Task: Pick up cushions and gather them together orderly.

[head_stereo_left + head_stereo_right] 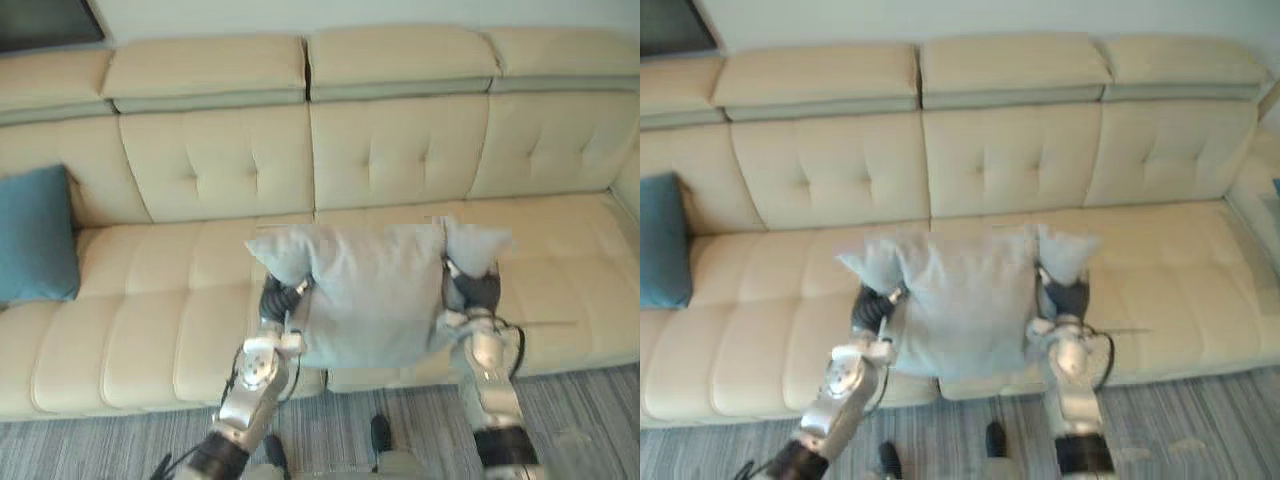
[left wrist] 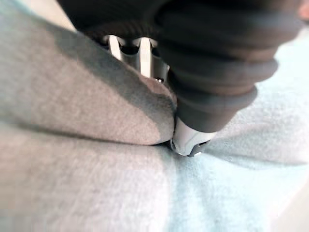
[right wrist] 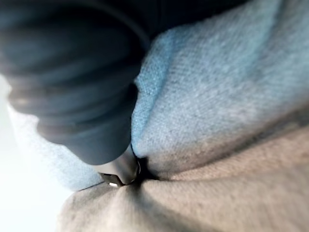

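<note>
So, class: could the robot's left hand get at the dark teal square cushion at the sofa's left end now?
Probably not: the left hand grips the pale grey-blue fabric cushion together with the right hand, and the teal cushion leans far off to its left.

Living rm: cream sofa (image 1: 400,150), teal cushion (image 1: 35,235), carpet (image 1: 580,400).

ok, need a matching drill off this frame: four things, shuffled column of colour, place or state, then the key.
1. pale cushion
2. teal cushion
3. sofa
4. carpet

A. cream, tufted back
B. held up between left hand and right hand
C. grey, striped
D. leaning on the backrest, far left

Pairs: 1-B, 2-D, 3-A, 4-C
</note>
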### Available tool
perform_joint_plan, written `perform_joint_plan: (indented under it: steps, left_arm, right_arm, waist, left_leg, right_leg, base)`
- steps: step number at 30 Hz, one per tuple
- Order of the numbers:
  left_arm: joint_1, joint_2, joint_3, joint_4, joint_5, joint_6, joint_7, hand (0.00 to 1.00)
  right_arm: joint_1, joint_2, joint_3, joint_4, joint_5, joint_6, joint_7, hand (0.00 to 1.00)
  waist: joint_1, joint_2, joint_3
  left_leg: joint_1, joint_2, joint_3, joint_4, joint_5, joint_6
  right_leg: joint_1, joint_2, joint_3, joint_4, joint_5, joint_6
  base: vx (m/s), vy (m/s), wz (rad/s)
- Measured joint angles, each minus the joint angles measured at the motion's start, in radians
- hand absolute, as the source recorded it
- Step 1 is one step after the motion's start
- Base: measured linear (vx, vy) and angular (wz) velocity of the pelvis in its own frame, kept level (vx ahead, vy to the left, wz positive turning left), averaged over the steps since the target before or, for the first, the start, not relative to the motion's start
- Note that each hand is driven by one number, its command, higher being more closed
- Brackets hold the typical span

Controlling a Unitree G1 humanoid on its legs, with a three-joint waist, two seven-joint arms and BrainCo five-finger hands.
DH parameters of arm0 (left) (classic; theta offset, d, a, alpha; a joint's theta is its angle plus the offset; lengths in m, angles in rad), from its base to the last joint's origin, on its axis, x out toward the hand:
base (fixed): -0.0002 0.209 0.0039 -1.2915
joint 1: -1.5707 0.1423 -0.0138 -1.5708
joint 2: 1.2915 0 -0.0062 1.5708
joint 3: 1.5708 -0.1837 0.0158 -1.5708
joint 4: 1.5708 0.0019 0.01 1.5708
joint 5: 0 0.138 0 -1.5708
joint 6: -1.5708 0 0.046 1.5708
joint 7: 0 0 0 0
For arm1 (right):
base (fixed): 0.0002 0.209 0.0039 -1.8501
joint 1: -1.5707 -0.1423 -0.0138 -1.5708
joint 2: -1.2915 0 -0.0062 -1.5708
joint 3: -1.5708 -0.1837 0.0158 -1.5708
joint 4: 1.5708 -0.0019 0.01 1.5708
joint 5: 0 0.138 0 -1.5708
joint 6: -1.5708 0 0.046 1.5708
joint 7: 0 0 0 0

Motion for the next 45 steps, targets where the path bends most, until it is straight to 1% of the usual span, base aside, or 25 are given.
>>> perform_joint_plan:
  steps: [1,3,4,6,8,9,12,16,17,18,19,22,25,27,28,30,32,34,35,37,38,40,42,43,45]
  left_arm:
    - [-0.049,0.0,0.01,0.005,0.009,-0.004,0.017,1.0]
    - [-0.178,0.0,0.037,0.033,0.024,-0.02,0.071,1.0]
    - [-0.216,0.0,0.047,0.049,0.025,-0.024,0.084,1.0]
    - [-0.389,0.016,0.088,0.144,0.026,-0.024,0.128,1.0]
    - [-0.494,0.037,0.101,0.198,0.027,-0.025,0.148,1.0]
    - [-0.585,0.054,0.115,0.244,0.033,-0.026,0.167,1.0]
    - [-0.829,0.104,0.165,0.376,0.047,-0.027,0.187,1.0]
    - [-1.021,0.136,0.219,0.52,0.055,-0.028,0.188,1.0]
    - [-1.04,0.139,0.22,0.536,0.055,-0.027,0.188,1.0]
    - [-1.075,0.144,0.221,0.563,0.055,-0.026,0.187,0.0]
    - [-1.087,0.144,0.23,0.571,0.055,-0.026,0.186,0.0]
    - [-1.102,0.142,0.256,0.621,0.051,-0.022,0.185,0.0]
    - [-1.104,0.126,0.281,0.635,0.043,-0.022,0.182,0.0]
    - [-1.115,0.084,0.307,0.623,0.038,-0.024,0.174,0.0]
    - [-1.115,0.08,0.309,0.619,0.035,-0.024,0.171,0.0]
    - [-1.112,0.067,0.318,0.615,0.022,-0.024,0.155,0.0]
    - [-1.106,0.07,0.333,0.615,0.013,-0.023,0.134,0.0]
    - [-1.095,0.083,0.352,0.615,0.005,-0.023,0.108,0.0]
    - [-1.084,0.101,0.359,0.615,-0.008,-0.023,0.088,0.0]
    - [-1.059,0.148,0.377,0.615,-0.03,-0.022,0.046,0.0]
    - [-1.055,0.157,0.38,0.615,-0.035,-0.022,0.042,0.0]
    - [-1.018,0.224,0.41,0.615,-0.066,-0.022,0.004,0.0]
    - [-0.987,0.243,0.433,0.615,-0.067,-0.022,-0.014,0.0]
    - [-0.916,0.25,0.452,0.596,-0.095,-0.023,-0.036,0.0]
    - [-0.856,0.251,0.454,0.565,-0.106,-0.023,-0.045,0.0]
  right_arm:
    - [-0.057,-0.011,0.001,0.014,-0.017,0.0,-0.016,1.0]
    - [-0.186,-0.044,0.012,0.027,-0.056,0.0,-0.061,1.0]
    - [-0.223,-0.054,0.014,0.035,-0.068,0.0,-0.074,1.0]
    - [-0.399,-0.085,0.015,0.116,-0.082,0.002,-0.102,1.0]
    - [-0.507,-0.102,0.015,0.16,-0.103,0.003,-0.123,1.0]
    - [-0.597,-0.121,0.015,0.193,-0.108,0.003,-0.135,1.0]
    - [-0.871,-0.173,0.016,0.334,-0.109,0.004,-0.161,1.0]
    - [-1.08,-0.187,0.02,0.496,-0.108,0.003,-0.175,1.0]
    - [-1.096,-0.191,0.021,0.51,-0.108,0.003,-0.177,1.0]
    - [-1.124,-0.199,0.021,0.533,-0.108,0.004,-0.184,0.0]
    - [-1.141,-0.198,0.019,0.554,-0.108,0.004,-0.194,0.0]
    - [-1.145,-0.195,-0.004,0.573,-0.106,0.013,-0.21,0.0]
    - [-1.147,-0.19,-0.023,0.556,-0.105,0.011,-0.213,0.0]
    - [-1.134,-0.183,-0.06,0.499,-0.103,0.01,-0.228,0.0]
    - [-1.132,-0.183,-0.067,0.49,-0.103,0.01,-0.231,0.0]
    - [-1.098,-0.171,-0.107,0.422,-0.093,0.008,-0.234,0.0]
    - [-1.062,-0.169,-0.124,0.389,-0.061,0.007,-0.229,0.0]
    - [-1.029,-0.178,-0.135,0.389,-0.025,0.007,-0.216,0.0]
    - [-0.996,-0.204,-0.142,0.389,-0.008,0.007,-0.2,0.0]
    - [-0.94,-0.27,-0.171,0.39,0.07,0.007,-0.158,0.0]
    - [-0.93,-0.284,-0.175,0.39,0.091,0.006,-0.149,0.0]
    - [-0.876,-0.362,-0.201,0.391,0.182,0.005,-0.092,0.0]
    - [-0.844,-0.388,-0.207,0.39,0.215,0.003,-0.064,0.0]
    - [-0.773,-0.413,-0.213,0.387,0.261,-0.001,-0.03,0.0]
    - [-0.704,-0.425,-0.218,0.366,0.298,-0.002,-0.012,0.0]
  waist:
    - [0.001,0.004,0.021]
    - [0.008,0.014,0.034]
    - [0.009,0.019,0.041]
    - [0.012,0.025,0.085]
    - [0.012,0.028,0.101]
    - [0.013,0.033,0.123]
    - [0.012,0.05,0.185]
    - [0.012,0.061,0.23]
    - [0.012,0.065,0.238]
    - [0.013,0.073,0.254]
    - [0.015,0.076,0.27]
    - [0.025,0.083,0.29]
    - [0.044,0.084,0.296]
    - [0.049,0.085,0.3]
    - [0.051,0.085,0.3]
    - [0.054,0.085,0.301]
    - [0.057,0.083,0.301]
    - [0.056,0.083,0.302]
    - [0.056,0.083,0.302]
    - [0.053,0.082,0.302]
    - [0.053,0.082,0.302]
    - [0.047,0.079,0.302]
    - [0.047,0.074,0.302]
    - [0.043,0.072,0.301]
    - [0.042,0.067,0.299]
  left_leg:
    - [-0.013,0.0,-0.007,0.0,0.007,0.001]
    - [-0.082,-0.001,-0.017,-0.01,0.037,0.005]
    - [-0.094,-0.002,-0.021,-0.022,0.048,0.007]
    - [-0.111,-0.005,-0.03,-0.071,0.093,0.009]
    - [-0.135,-0.005,-0.035,-0.092,0.115,0.01]
    - [-0.153,-0.008,-0.042,-0.114,0.136,0.012]
    - [-0.225,-0.015,-0.054,-0.14,0.178,0.019]
    - [-0.314,-0.019,-0.064,-0.139,0.198,0.026]
    - [-0.325,-0.019,-0.069,-0.139,0.201,0.025]
    - [-0.348,-0.019,-0.084,-0.139,0.206,0.026]
    - [-0.364,-0.018,-0.089,-0.139,0.209,0.026]
    - [-0.402,-0.018,-0.097,-0.139,0.212,0.024]
    - [-0.429,-0.018,-0.093,-0.139,0.215,0.024]
    - [-0.432,-0.023,-0.095,-0.139,0.221,0.015]
    - [-0.432,-0.022,-0.095,-0.139,0.221,0.015]
    - [-0.432,-0.02,-0.1,-0.139,0.22,0.014]
    - [-0.431,-0.019,-0.098,-0.139,0.22,0.014]
    - [-0.43,-0.015,-0.093,-0.139,0.22,0.014]
    - [-0.429,-0.013,-0.086,-0.139,0.22,0.014]
    - [-0.428,-0.009,-0.076,-0.139,0.22,0.014]
    - [-0.428,-0.007,-0.074,-0.14,0.22,0.014]
    - [-0.423,0.004,-0.065,-0.14,0.223,0.01]
    - [-0.412,0.012,-0.056,-0.14,0.223,0.009]
    - [-0.387,0.024,-0.051,-0.14,0.222,0.007]
    - [-0.366,0.035,-0.048,-0.14,0.216,0.0]
  right_leg:
    - [-0.009,0.0,-0.007,0.001,0.003,-0.001]
    - [-0.08,0.0,-0.015,0.008,0.02,-0.002]
    - [-0.094,0.0,-0.02,0.009,0.025,-0.003]
    - [-0.131,0.003,-0.031,0.024,0.03,-0.005]
    - [-0.168,0.004,-0.036,0.033,0.033,-0.006]
    - [-0.194,0.005,-0.04,0.04,0.038,-0.007]
    - [-0.266,0.002,-0.052,0.031,0.07,-0.005]
    - [-0.346,-0.002,-0.063,0.021,0.092,-0.004]
    - [-0.354,-0.002,-0.066,0.021,0.093,-0.004]
    - [-0.371,-0.003,-0.078,0.023,0.093,-0.004]
    - [-0.383,-0.003,-0.083,0.024,0.093,-0.004]
    - [-0.422,-0.005,-0.089,0.032,0.093,-0.004]
    - [-0.476,-0.009,-0.086,0.077,0.087,-0.003]
    - [-0.504,-0.02,-0.083,0.15,0.041,0.001]
    - [-0.509,-0.021,-0.082,0.165,0.034,0.001]
    - [-0.542,-0.029,-0.079,0.25,-0.015,-0.003]
    - [-0.554,-0.03,-0.076,0.28,-0.033,-0.005]
    - [-0.559,-0.027,-0.074,0.286,-0.034,-0.006]
    - [-0.56,-0.025,-0.069,0.286,-0.034,-0.006]
    - [-0.563,-0.019,-0.062,0.286,-0.034,-0.006]
    - [-0.563,-0.018,-0.061,0.286,-0.034,-0.006]
    - [-0.564,-0.007,-0.058,0.286,-0.032,-0.007]
    - [-0.559,0.001,-0.056,0.286,-0.03,-0.01]
    - [-0.535,0.009,-0.057,0.284,-0.03,-0.01]
    - [-0.514,0.018,-0.057,0.283,-0.03,-0.01]
  base:
    - [-0.12,-0.006,0.23]
    - [-0.1,-0.009,0.19]
    - [-0.08,-0.012,0.23]
    - [-0.1,-0.004,0.16]
    - [-0.09,-0.005,0.1]
    - [-0.06,-0.004,0.12]
    - [-0.09,0.0,0.14]
    - [-0.07,-0.002,0.08]
    - [-0.05,0.001,0.21]
    - [-0.02,0.003,0.2]
    - [-0.02,0.004,0.18]
    - [0.0,0.009,0.08]
    - [0.01,0.02,-0.01]
    - [0.02,0.051,0.17]
    - [0.02,0.033,0.21]
    - [0.01,0.005,0.17]
    - [0.0,-0.006,0.04]
    - [0.0,-0.009,-0.04]
    - [-0.01,-0.012,-0.09]
    - [-0.01,-0.016,-0.1]
    - [-0.01,-0.028,-0.1]
    - [0.0,-0.04,-0.16]
    - [0.01,-0.056,-0.18]
    - [0.02,-0.063,-0.17]
    - [0.03,-0.069,-0.15]
